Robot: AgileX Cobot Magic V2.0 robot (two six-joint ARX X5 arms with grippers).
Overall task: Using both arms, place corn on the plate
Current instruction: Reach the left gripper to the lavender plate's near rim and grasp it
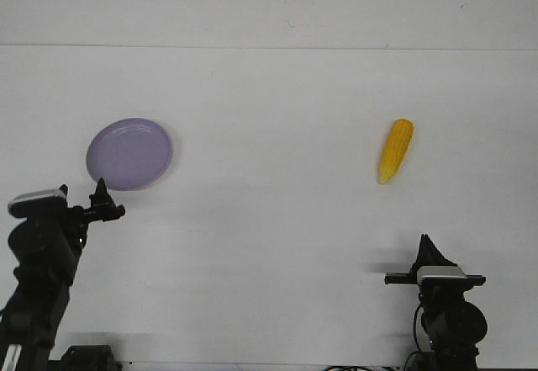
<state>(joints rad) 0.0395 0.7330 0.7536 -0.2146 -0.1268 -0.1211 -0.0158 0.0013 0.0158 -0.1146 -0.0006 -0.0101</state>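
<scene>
The yellow corn [395, 150] lies on the white table at the right, its paler pointed tip toward me. The lavender plate [129, 153] sits on the table at the left and holds nothing. My left gripper [104, 201] hovers just in front of the plate's near rim, well above the table. My right gripper [425, 253] is low at the front right, well short of the corn, with a wide gap of table between them. Neither gripper holds anything. The left pair of fingers is spread wide, and the right pair is shut.
The white table [269, 219] stretches between plate and corn, with a wall line at the back. The two arm bases stand at the front left and front right corners.
</scene>
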